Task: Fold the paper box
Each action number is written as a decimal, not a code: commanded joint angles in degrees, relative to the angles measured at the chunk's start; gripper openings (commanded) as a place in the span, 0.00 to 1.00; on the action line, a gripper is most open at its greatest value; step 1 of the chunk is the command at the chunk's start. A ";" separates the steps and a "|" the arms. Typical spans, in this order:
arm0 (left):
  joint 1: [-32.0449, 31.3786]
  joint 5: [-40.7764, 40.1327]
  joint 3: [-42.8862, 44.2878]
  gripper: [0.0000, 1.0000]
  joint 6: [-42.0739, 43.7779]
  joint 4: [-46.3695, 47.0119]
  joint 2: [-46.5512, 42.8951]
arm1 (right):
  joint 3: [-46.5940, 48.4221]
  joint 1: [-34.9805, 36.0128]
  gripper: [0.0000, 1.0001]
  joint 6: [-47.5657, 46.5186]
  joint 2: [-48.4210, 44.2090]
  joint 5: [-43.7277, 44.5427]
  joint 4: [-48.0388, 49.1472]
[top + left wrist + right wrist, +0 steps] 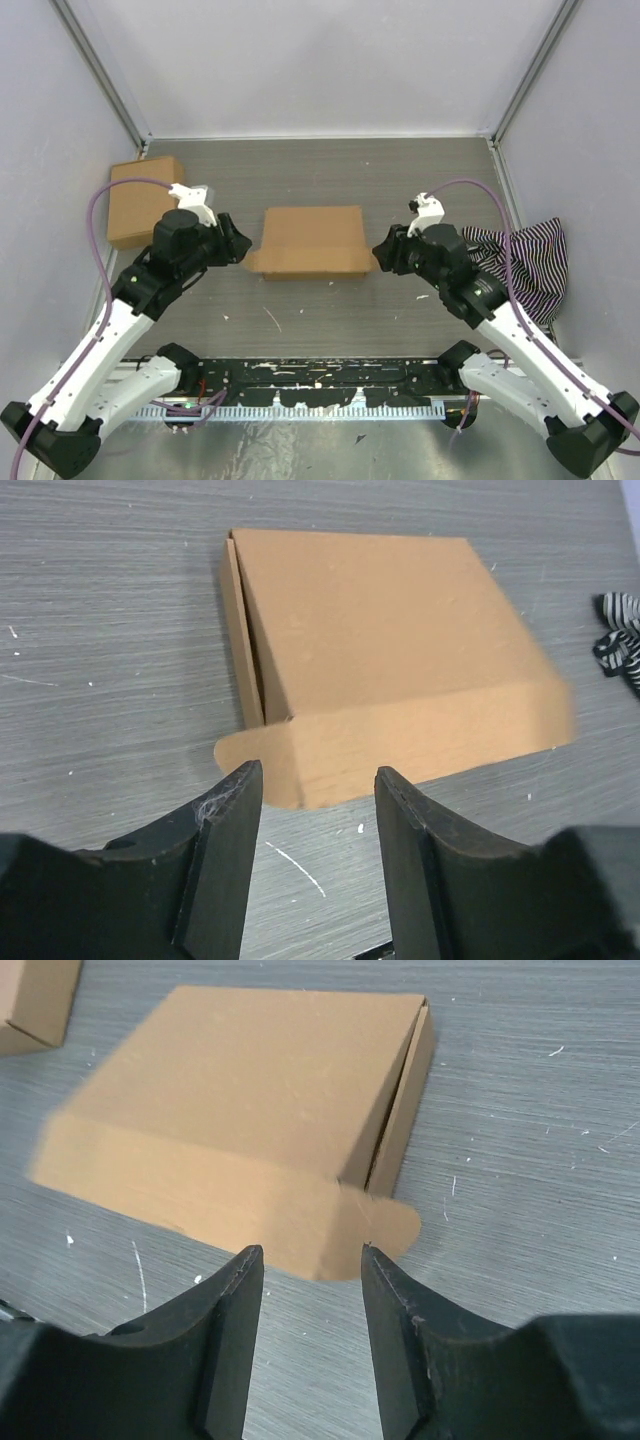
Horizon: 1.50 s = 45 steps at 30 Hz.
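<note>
The paper box (312,240) lies mid-table, its lid closed over the body and its front flap with rounded end tabs spread toward the arms. It shows in the left wrist view (380,640) and in the right wrist view (250,1090). My left gripper (243,247) is open and empty just off the flap's left tab (245,752). My right gripper (381,252) is open and empty just off the right tab (392,1225). In both wrist views the fingers (228,830) (235,1305) overlap the flap edge.
A ready-made brown cardboard box (140,198) sits at the back left, its corner in the right wrist view (35,1000). A striped cloth (525,260) lies at the right edge, also in the left wrist view (620,630). Grey walls enclose the table.
</note>
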 commanded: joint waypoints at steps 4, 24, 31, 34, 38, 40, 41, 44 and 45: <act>-0.23 -1.05 -1.82 0.62 -2.75 0.51 0.34 | 1.67 0.30 0.56 3.03 -0.99 1.60 -1.54; -0.11 -3.69 3.10 0.63 0.52 16.14 40.20 | 12.65 -0.40 0.54 2.72 42.53 5.12 10.81; -0.06 -2.27 9.81 0.60 1.85 14.46 48.73 | 15.93 -1.99 0.52 2.13 47.82 2.16 11.42; -0.01 -2.95 12.69 0.60 2.17 13.71 50.46 | 18.54 -2.95 0.52 2.08 51.02 0.59 11.75; 0.07 -5.62 17.88 0.63 3.08 9.22 52.39 | 22.07 -4.41 0.51 2.75 53.46 0.18 10.62; 0.12 -8.39 19.38 0.65 3.58 7.20 51.41 | 23.14 -5.15 0.53 2.95 52.20 1.54 9.55; 0.16 -9.95 19.60 0.67 3.97 6.41 50.45 | 23.40 -5.47 0.54 2.99 50.80 2.65 8.88; 0.21 -14.42 19.35 0.71 4.03 4.47 44.96 | 23.73 -6.55 0.59 2.56 44.86 6.03 6.82; 0.21 -15.54 19.10 0.71 3.29 3.61 42.77 | 23.50 -6.71 0.61 2.22 42.52 6.96 6.22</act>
